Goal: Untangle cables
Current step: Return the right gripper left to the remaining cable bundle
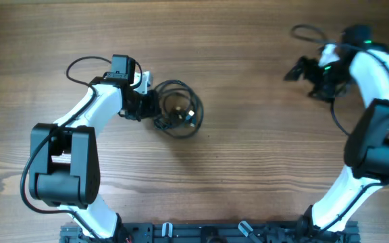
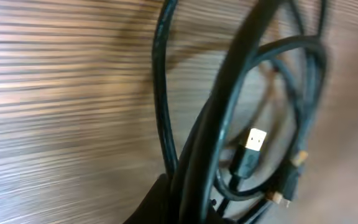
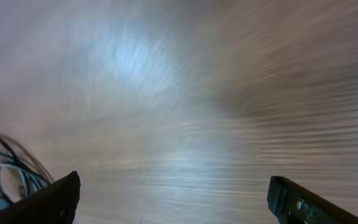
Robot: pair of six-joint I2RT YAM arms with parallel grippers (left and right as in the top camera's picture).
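The cables (image 1: 178,110) lie as one small coiled bundle of thin black cords on the wooden table, left of centre. My left gripper (image 1: 151,112) is at the bundle's left edge and is shut on several of its strands. In the left wrist view the cables (image 2: 229,124) loop up from the dark fingers (image 2: 185,208), and a plug with a metal tip (image 2: 253,144) lies inside the loops. My right gripper (image 1: 301,76) is open and empty at the far right, well away from the bundle. In the right wrist view its fingers (image 3: 173,202) are spread wide over bare wood, and the cables (image 3: 8,168) show blurred at the lower left.
The wooden table (image 1: 248,148) spans the whole view. Thicker black wires (image 1: 306,30) run along both white arms, one looping near the left arm (image 1: 80,64) and one near the right arm. A black rack (image 1: 208,233) lies along the front edge.
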